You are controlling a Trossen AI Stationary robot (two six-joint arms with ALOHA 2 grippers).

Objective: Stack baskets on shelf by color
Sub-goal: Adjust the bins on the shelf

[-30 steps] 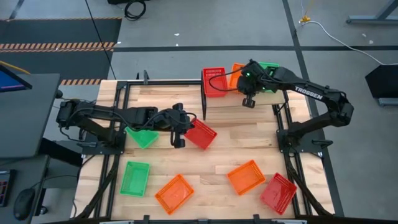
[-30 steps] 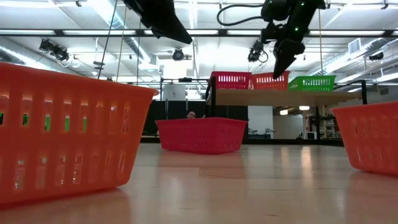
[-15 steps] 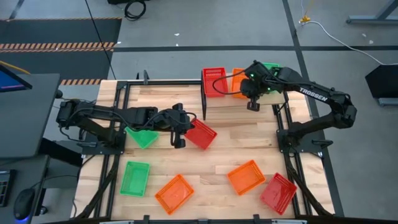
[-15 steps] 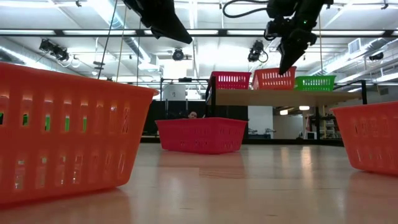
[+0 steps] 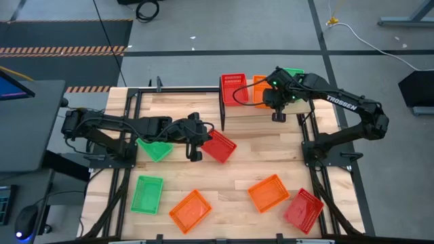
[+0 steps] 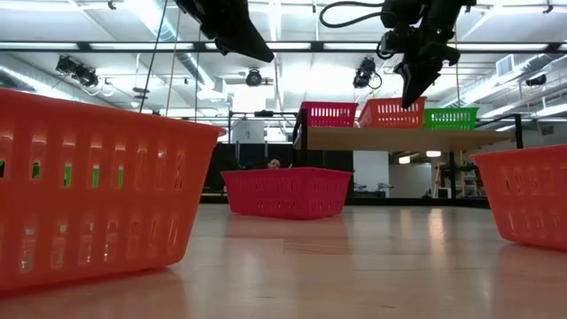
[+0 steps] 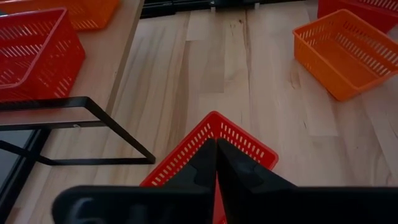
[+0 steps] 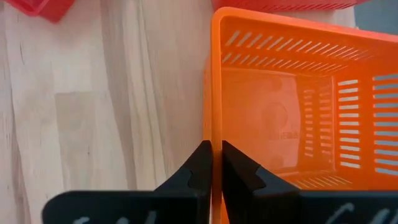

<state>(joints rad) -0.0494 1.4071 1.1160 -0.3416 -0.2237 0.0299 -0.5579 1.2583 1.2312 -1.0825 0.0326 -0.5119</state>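
On the shelf [image 6: 399,137] stand a red basket [image 6: 330,113], an orange basket [image 6: 388,112] and a green basket [image 6: 449,117], side by side. My right gripper [image 8: 212,144] stands over the shelf's near edge, shut on the orange basket [image 8: 298,112]. My left gripper [image 7: 216,140] is shut and holds nothing. It hangs well above the table [image 6: 264,55], beside a red basket [image 5: 219,146] that rests flat on the tabletop. A green basket [image 5: 154,150] lies partly hidden under the left arm. My right gripper pinches the rim of the orange basket's near wall [image 8: 209,118], one finger inside the basket and one outside. The fingers [image 6: 413,93] come from above, pointing down, toward that wall's right end. The basket sits level, its bottom on the shelf plank between red and green.
Nearer the table's near edge lie a green basket [image 5: 147,194], an orange basket [image 5: 190,211], another orange basket [image 5: 268,193] and a red basket [image 5: 303,211]. Bare wood shows between these and the shelf. Black frame rails run along both table sides.
My right gripper has moved a little toward the table's right, staying shut on the orange basket. The basket has shifted right along the shelf, away from the red one, and now stands level between red and green.
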